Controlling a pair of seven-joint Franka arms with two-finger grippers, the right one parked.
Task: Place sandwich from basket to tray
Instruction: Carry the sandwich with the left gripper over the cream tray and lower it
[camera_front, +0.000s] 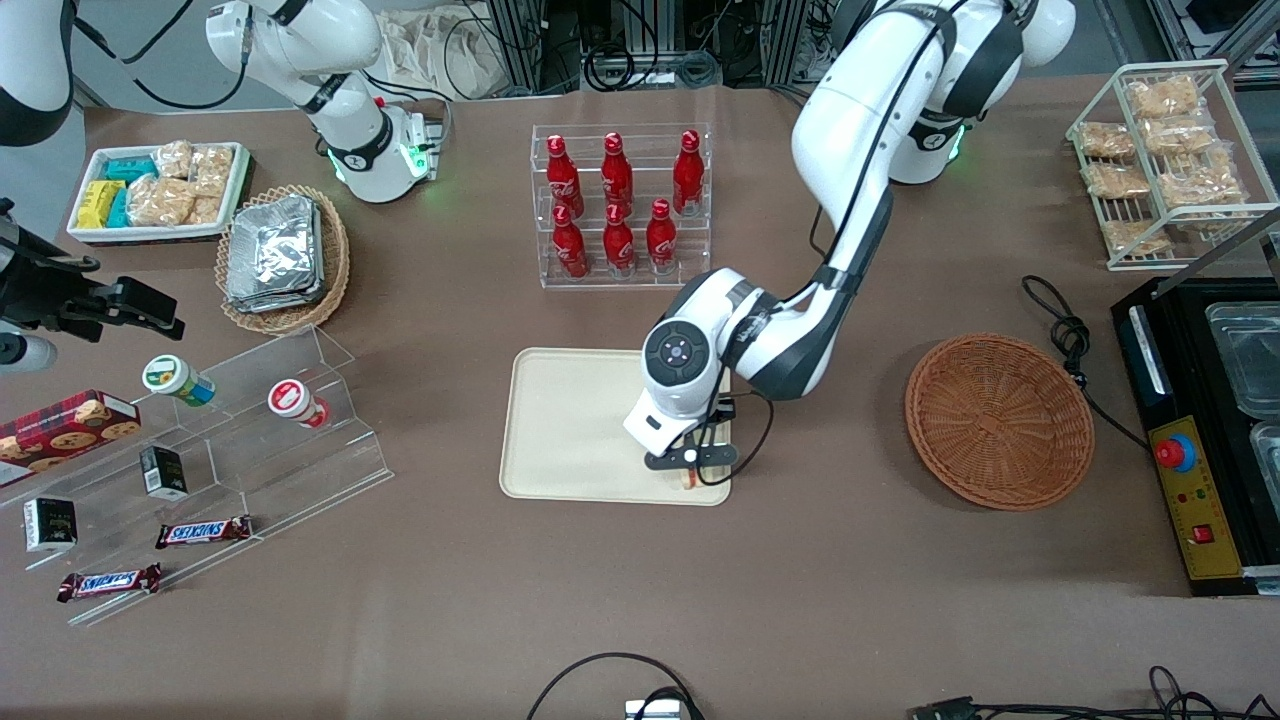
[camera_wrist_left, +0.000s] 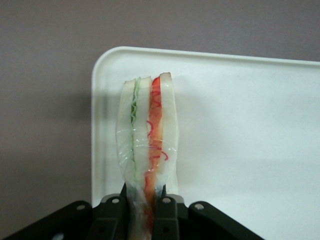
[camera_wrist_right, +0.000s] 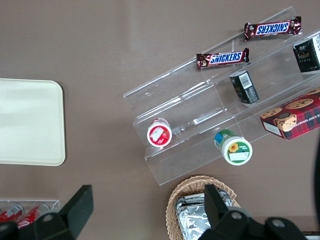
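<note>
In the left wrist view the sandwich (camera_wrist_left: 147, 135), a wrapped wedge of white bread with green and orange-red layers, stands on edge over a corner of the cream tray (camera_wrist_left: 240, 125). My gripper (camera_wrist_left: 145, 192) is shut on the sandwich's lower end. From the front, the gripper (camera_front: 690, 472) hangs over the tray (camera_front: 570, 420) corner nearest the camera, toward the working arm's end, and only a sliver of the sandwich (camera_front: 690, 482) shows under it. The brown wicker basket (camera_front: 998, 420) lies beside the tray, toward the working arm's end, with nothing showing in it.
A clear rack of red bottles (camera_front: 620, 205) stands farther from the camera than the tray. A stepped acrylic shelf (camera_front: 230, 440) with cups and chocolate bars lies toward the parked arm's end. A black machine (camera_front: 1200, 430) and a wire rack of snacks (camera_front: 1165, 160) sit past the basket.
</note>
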